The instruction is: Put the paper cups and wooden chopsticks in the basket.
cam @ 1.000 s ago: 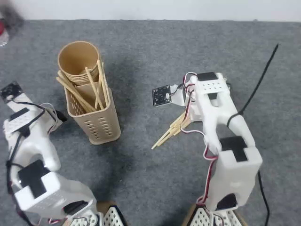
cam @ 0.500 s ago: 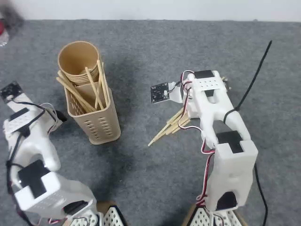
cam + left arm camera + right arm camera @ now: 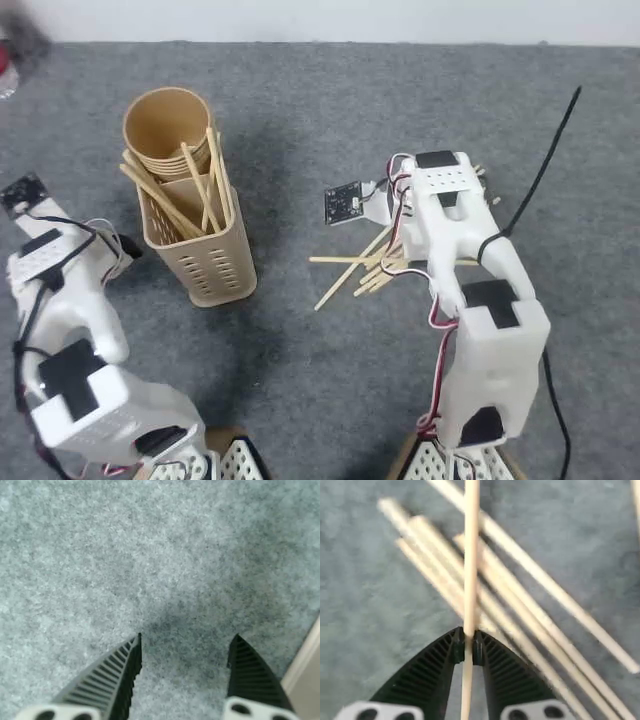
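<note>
Carpet (image 3: 300, 100), grey, covered the table. The left arm (image 3: 60, 290) sat at the left edge, well apart from the loose sticks. The left gripper (image 3: 186, 645) hung over bare carpet, fingers spread, nothing between them.

The basket (image 3: 215, 265) stood upright just right of that arm. The paper cups (image 3: 165, 125) were nested in one stack at its far end, top rim above the basket wall. Several wooden chopsticks (image 3: 205, 185) leaned inside the basket beside the stack, tips poking over the rim.

Further right, the loose chopsticks (image 3: 338, 285) lay on the carpet in a rough fan between the basket and the right arm (image 3: 470, 250), their far ends under the arm. The right gripper (image 3: 468, 647) was pinched tight on a single chopstick (image 3: 471, 555), which crossed over the pile below it. In the high view that stick (image 3: 345, 260) ran roughly level across the fan.

A black cable (image 3: 545, 165) trailed off at the far right.
</note>
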You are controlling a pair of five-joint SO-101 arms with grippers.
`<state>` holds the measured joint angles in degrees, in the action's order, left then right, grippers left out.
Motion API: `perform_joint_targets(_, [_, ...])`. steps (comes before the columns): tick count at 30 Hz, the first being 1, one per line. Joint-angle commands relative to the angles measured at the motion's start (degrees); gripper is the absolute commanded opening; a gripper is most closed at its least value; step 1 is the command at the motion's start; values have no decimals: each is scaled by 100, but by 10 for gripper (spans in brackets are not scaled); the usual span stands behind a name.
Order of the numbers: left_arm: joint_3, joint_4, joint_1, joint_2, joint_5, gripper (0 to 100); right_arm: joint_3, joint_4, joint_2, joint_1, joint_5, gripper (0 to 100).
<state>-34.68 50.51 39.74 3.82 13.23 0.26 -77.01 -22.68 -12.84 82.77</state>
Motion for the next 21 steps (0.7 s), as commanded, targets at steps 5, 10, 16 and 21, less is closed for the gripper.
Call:
perform_joint_targets(5, [66,-9,0,-185,-35,261,-246,-611,2141,-189,-668,8])
perform_joint_targets(10, [66,-9,0,-185,-35,261,-246,-549,3442,-1200,-1996,8])
perform_joint_targets(16, [57,0,9,-185,-35,261,-237,699,4664,-2958,-4167,8])
perform_joint_targets(21, [57,0,9,-185,-35,261,-237,2264,4998,-3459,-5749,8])
